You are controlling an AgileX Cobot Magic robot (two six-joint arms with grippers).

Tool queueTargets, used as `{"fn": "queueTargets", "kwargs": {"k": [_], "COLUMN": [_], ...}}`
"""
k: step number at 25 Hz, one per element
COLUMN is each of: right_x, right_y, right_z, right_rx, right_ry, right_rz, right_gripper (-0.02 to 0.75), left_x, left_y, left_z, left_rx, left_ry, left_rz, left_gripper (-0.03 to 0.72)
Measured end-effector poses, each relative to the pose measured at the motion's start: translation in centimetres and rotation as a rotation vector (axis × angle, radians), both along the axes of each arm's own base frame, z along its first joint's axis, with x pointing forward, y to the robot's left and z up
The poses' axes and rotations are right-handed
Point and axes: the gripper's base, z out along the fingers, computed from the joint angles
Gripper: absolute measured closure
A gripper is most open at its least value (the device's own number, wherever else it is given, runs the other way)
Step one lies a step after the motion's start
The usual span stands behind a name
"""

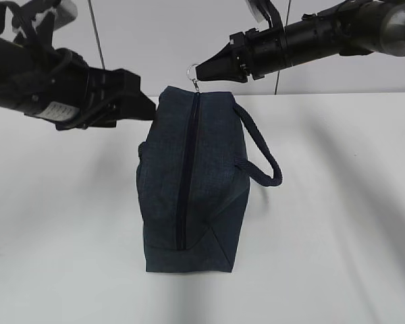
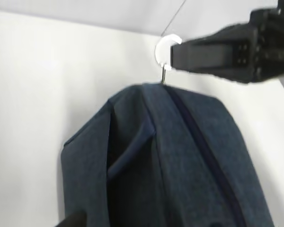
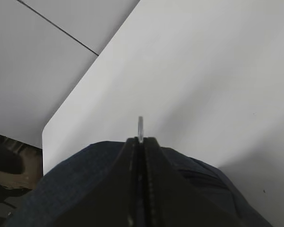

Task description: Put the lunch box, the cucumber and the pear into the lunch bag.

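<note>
The lunch bag [image 1: 192, 182] stands on the white table [image 1: 337, 223], zipper [image 1: 187, 169] shut along its top and the loop handle [image 1: 260, 152] hanging off its right side. At the far end, the right gripper [image 1: 206, 69] pinches the metal ring pull [image 1: 194, 69] between closed jaws. The left gripper [image 1: 145, 108] hovers just beside the bag's far left corner; its jaws stand partly open.

Right end effector [image 3: 140, 142] closed, fingers [image 3: 125, 189] pinched on metal ring [image 3: 140, 126] above navy bag [image 3: 57, 189]. White tabletop [image 3: 203, 85] beyond bag. Grey wall past tabletop edge.
</note>
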Motion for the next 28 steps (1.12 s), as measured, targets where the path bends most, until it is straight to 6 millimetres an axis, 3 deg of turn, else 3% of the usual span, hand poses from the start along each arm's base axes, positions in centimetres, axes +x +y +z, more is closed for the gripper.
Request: {"fn": "queueTargets", "kwargs": {"k": [7, 14, 18, 22, 28], "right_x": [0.0, -0.1, -0.1, -0.1, -0.1], "right_y": [0.0, 0.0, 0.0, 0.0, 0.0], "right_z": [0.0, 0.1, 0.1, 0.1, 0.1], "right_rx": [0.0, 0.003, 0.004, 0.005, 0.005], "right_ry": [0.0, 0.005, 0.007, 0.009, 0.01], "right_rz": [0.0, 0.011, 0.012, 0.012, 0.011], "right_gripper": [0.738, 0.738, 0.738, 0.738, 0.738], "left_x": [2.9, 7.2, 9.2, 10.4, 10.5], "left_y": [-1.5, -3.9, -3.9, -2.9, -2.6], "left_z": [3.1, 0.9, -0.6, -1.2, -1.1], "left_rx": [-0.043, 0.018, 0.059, 0.065, 0.062], "left_ry": [-0.073, 0.026, 0.079, 0.091, 0.094], "left_rz": [-0.021, -0.12, -0.149, -0.123, -0.118], "left_gripper": [0.243, 0.246, 0.298, 0.362, 0.444]}}
